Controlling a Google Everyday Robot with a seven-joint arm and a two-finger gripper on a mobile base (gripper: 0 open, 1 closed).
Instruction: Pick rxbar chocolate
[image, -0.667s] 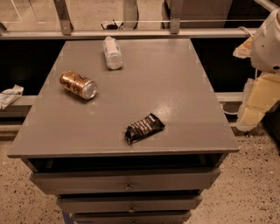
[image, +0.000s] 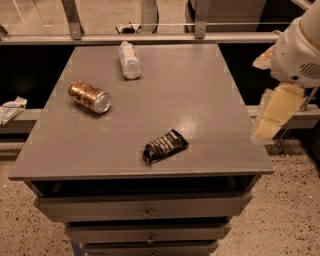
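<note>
The rxbar chocolate (image: 165, 146) is a flat bar in a crinkly black wrapper with pale lettering. It lies at an angle on the grey table top (image: 170, 95), near the front edge and a little right of the middle. My gripper (image: 272, 117) hangs from the white arm at the right edge of the view, beyond the table's right side. It is well apart from the bar and holds nothing that I can see.
A brown-gold drink can (image: 90, 97) lies on its side at the left of the table. A clear plastic bottle (image: 130, 60) lies at the back. Drawers (image: 145, 206) sit under the top. A rail (image: 150, 38) runs behind the table, and a speckled floor surrounds it.
The arm and gripper have shifted slightly left, closer to the table's right edge. The bar, can and bottle have not moved.
</note>
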